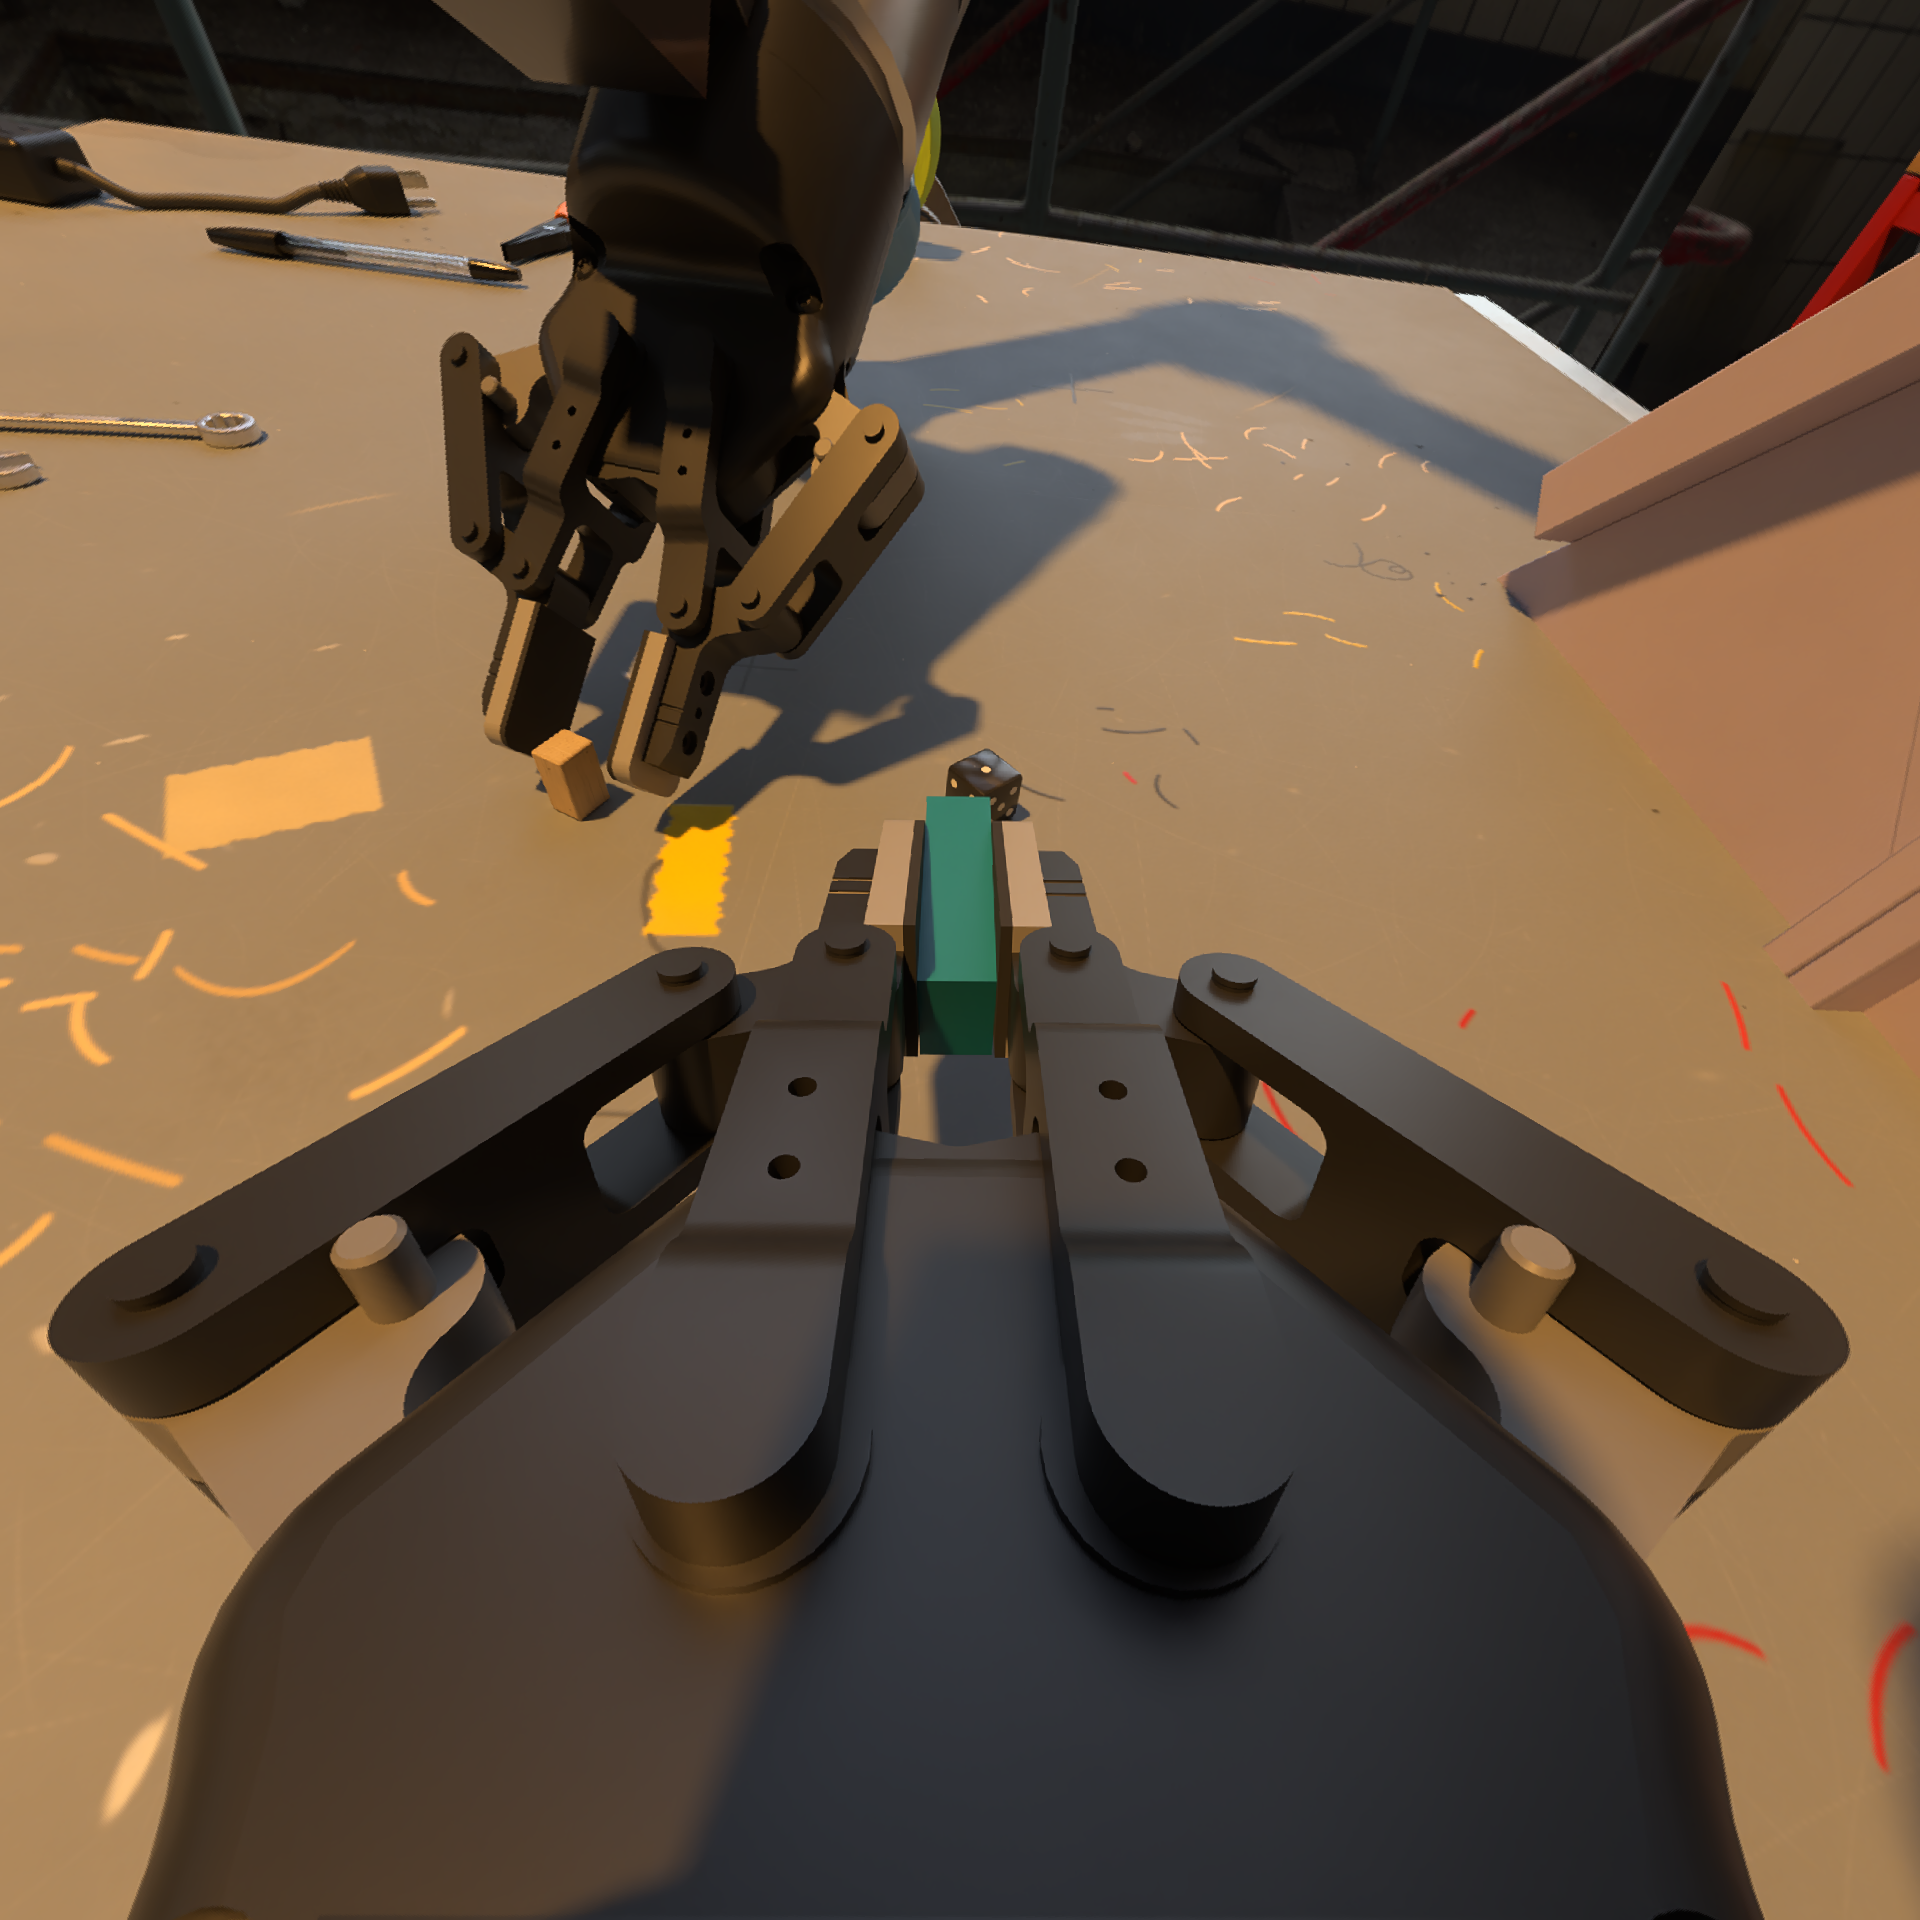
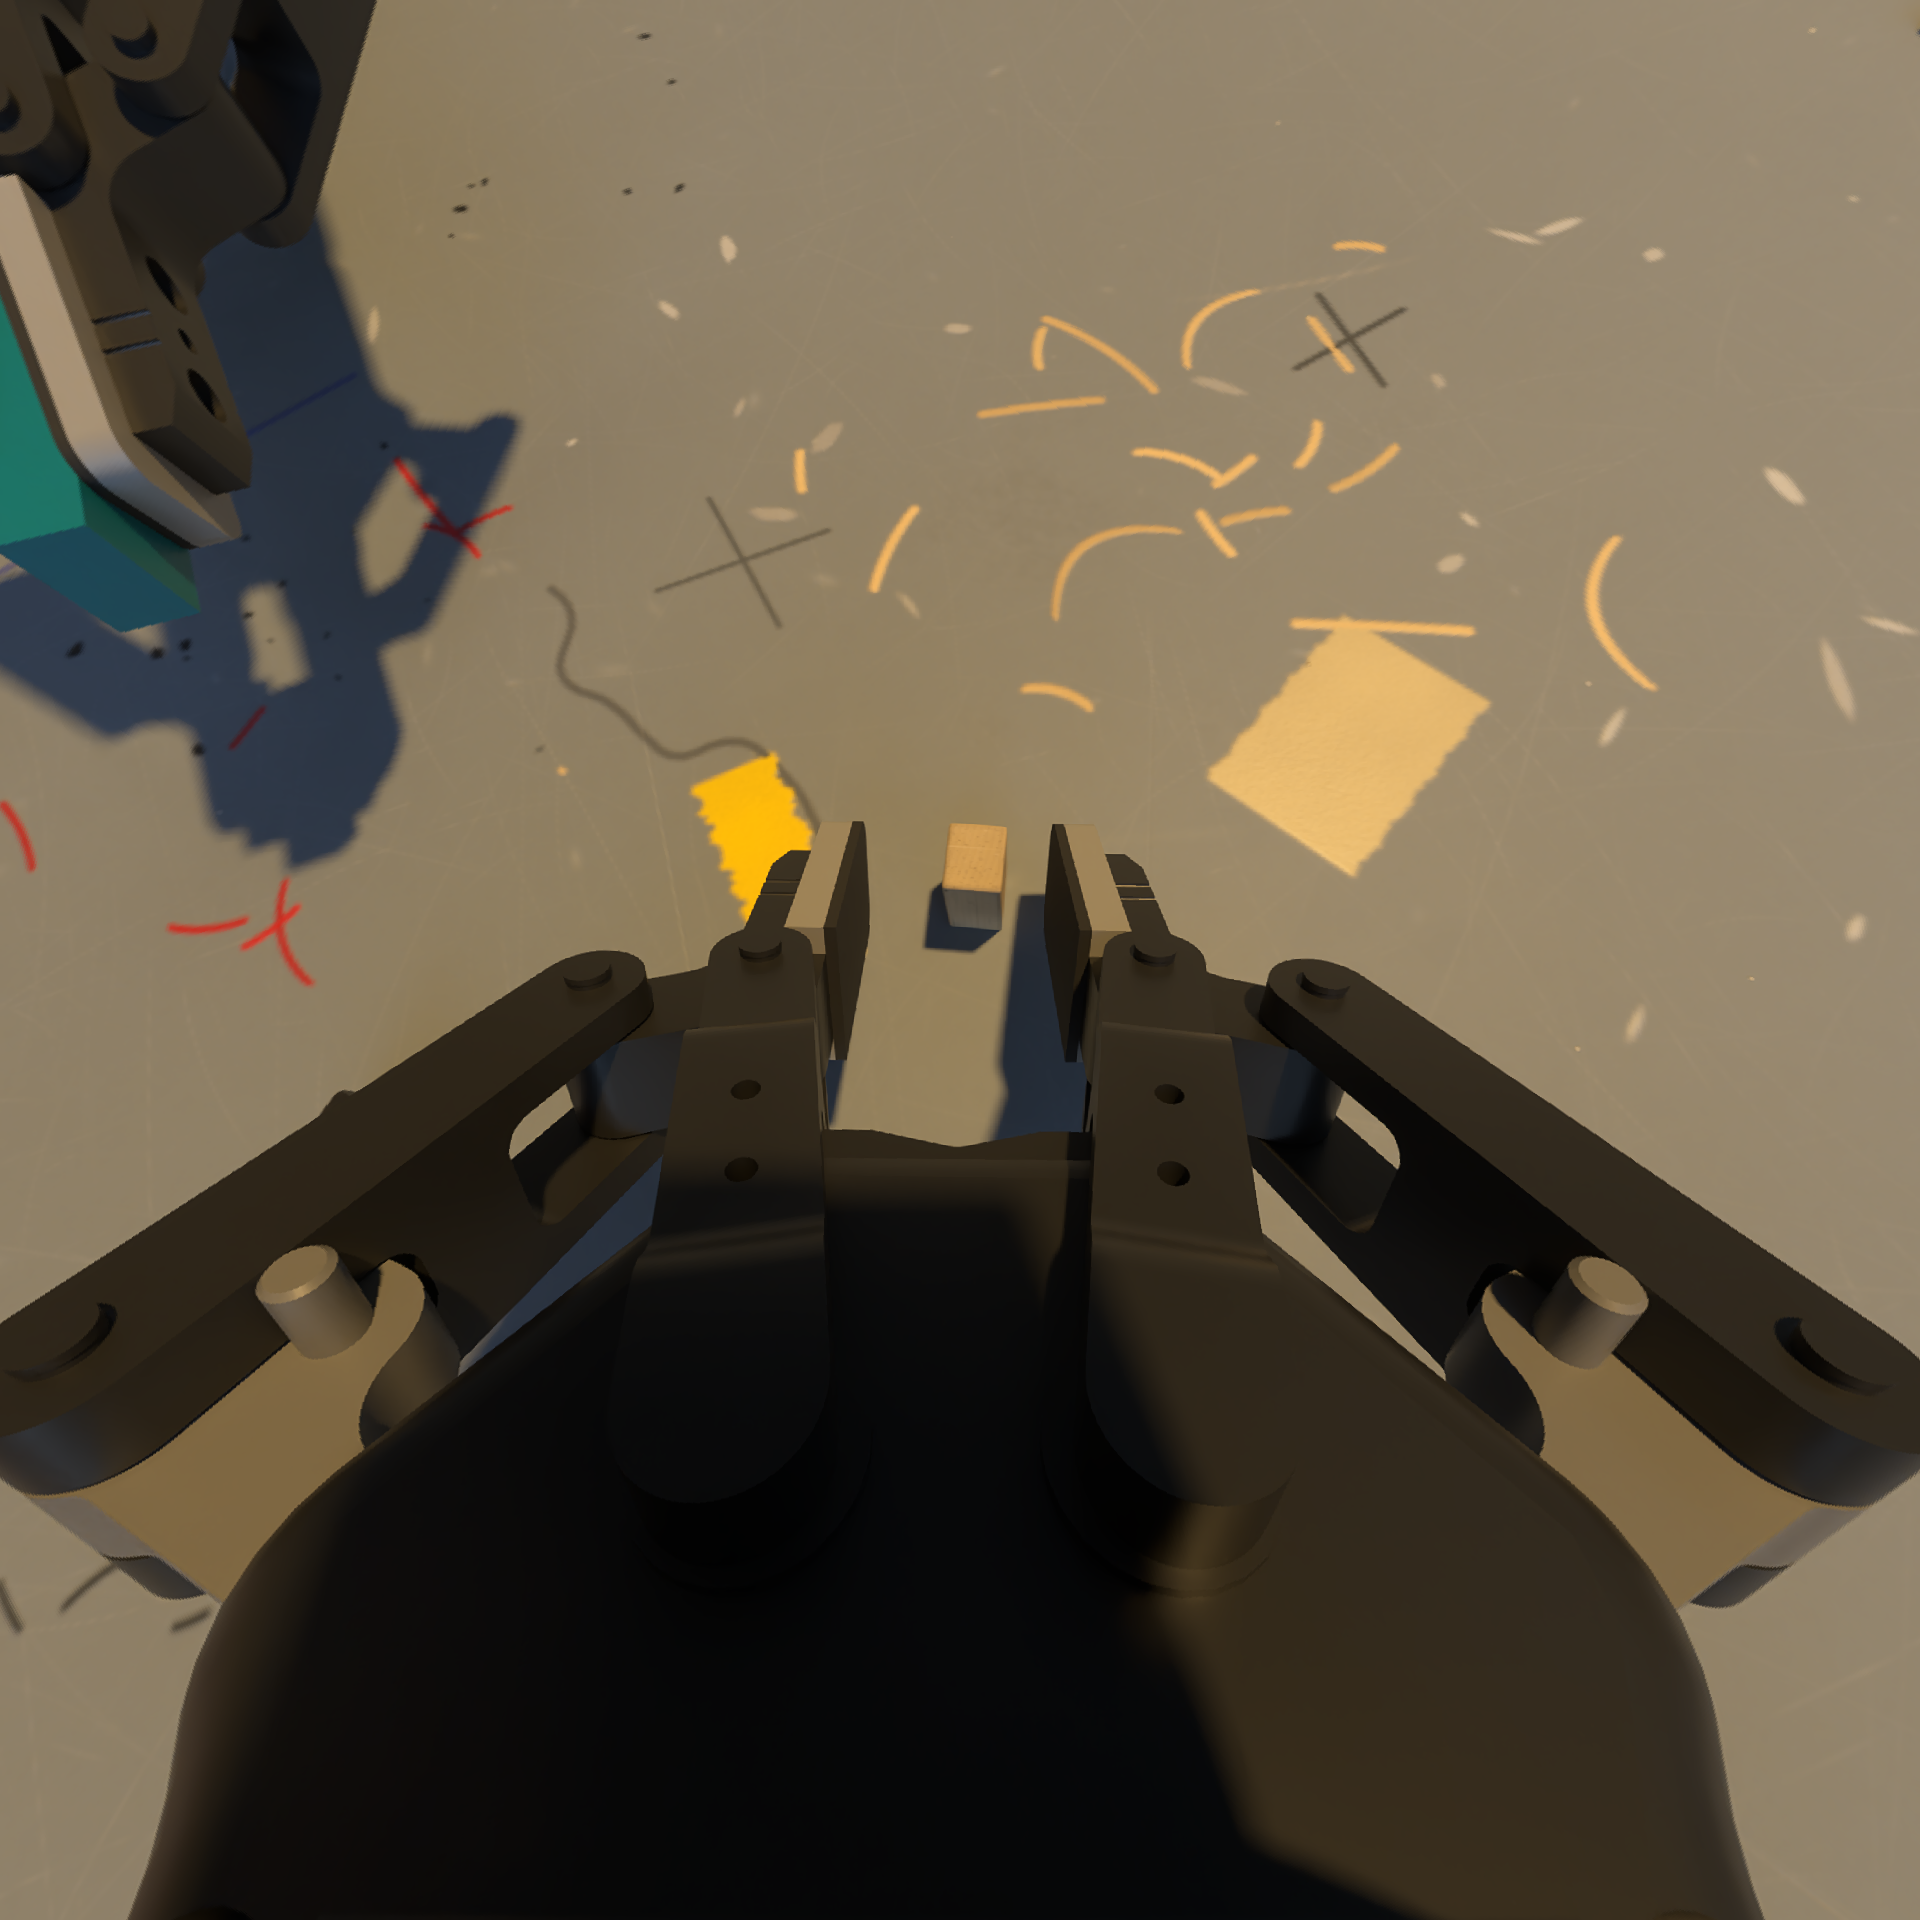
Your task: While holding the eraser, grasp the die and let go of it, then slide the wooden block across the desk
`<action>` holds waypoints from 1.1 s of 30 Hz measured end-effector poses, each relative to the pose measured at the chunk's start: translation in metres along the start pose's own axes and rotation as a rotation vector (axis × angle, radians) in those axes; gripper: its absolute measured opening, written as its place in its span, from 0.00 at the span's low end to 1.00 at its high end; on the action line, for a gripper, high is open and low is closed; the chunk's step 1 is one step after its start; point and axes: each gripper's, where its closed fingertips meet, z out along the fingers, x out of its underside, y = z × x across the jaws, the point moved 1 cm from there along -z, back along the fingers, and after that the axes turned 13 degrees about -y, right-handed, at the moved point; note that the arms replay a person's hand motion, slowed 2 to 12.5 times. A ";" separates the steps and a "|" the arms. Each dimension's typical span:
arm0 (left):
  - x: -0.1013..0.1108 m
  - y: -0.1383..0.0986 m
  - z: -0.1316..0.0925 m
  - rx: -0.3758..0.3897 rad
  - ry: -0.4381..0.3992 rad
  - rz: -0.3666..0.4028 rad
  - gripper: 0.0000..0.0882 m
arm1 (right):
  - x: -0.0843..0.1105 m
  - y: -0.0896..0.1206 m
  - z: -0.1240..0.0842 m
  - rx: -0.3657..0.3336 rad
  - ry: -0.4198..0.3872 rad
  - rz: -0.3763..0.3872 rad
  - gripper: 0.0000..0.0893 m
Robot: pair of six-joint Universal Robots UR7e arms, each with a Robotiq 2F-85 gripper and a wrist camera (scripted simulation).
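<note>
My left gripper (image 1: 958,831) is shut on a green eraser (image 1: 958,904), held above the desk; it also shows in the right wrist view (image 2: 62,520). A black die (image 1: 987,781) lies on the desk just beyond the eraser's tip. My right gripper (image 2: 961,862) is open, its fingers down at the desk on either side of a small wooden block (image 2: 975,873). Gaps show between the block and both pads. In the left wrist view the right gripper (image 1: 582,748) stands over the same block (image 1: 569,774) at the left.
A yellow patch (image 1: 691,873) and a pale rectangle (image 1: 272,792) mark the desk. A pen (image 1: 364,255), a wrench (image 1: 135,426) and a plug with cable (image 1: 353,192) lie at the far left. A pink box-like structure (image 1: 1766,582) stands at the right.
</note>
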 end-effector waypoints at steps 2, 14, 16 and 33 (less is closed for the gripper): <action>0.000 0.000 0.000 0.000 0.000 0.001 0.13 | 0.000 -0.003 0.000 0.010 -0.003 -0.006 0.35; 0.001 0.000 0.000 0.002 0.005 0.002 0.13 | -0.005 -0.009 0.003 -0.006 -0.021 -0.063 0.41; 0.001 0.000 0.000 0.002 0.006 0.001 0.13 | -0.005 -0.009 0.003 -0.014 -0.016 -0.075 0.41; 0.001 0.000 0.001 0.003 0.012 -0.002 0.13 | -0.004 -0.010 0.008 -0.086 0.004 -0.122 0.40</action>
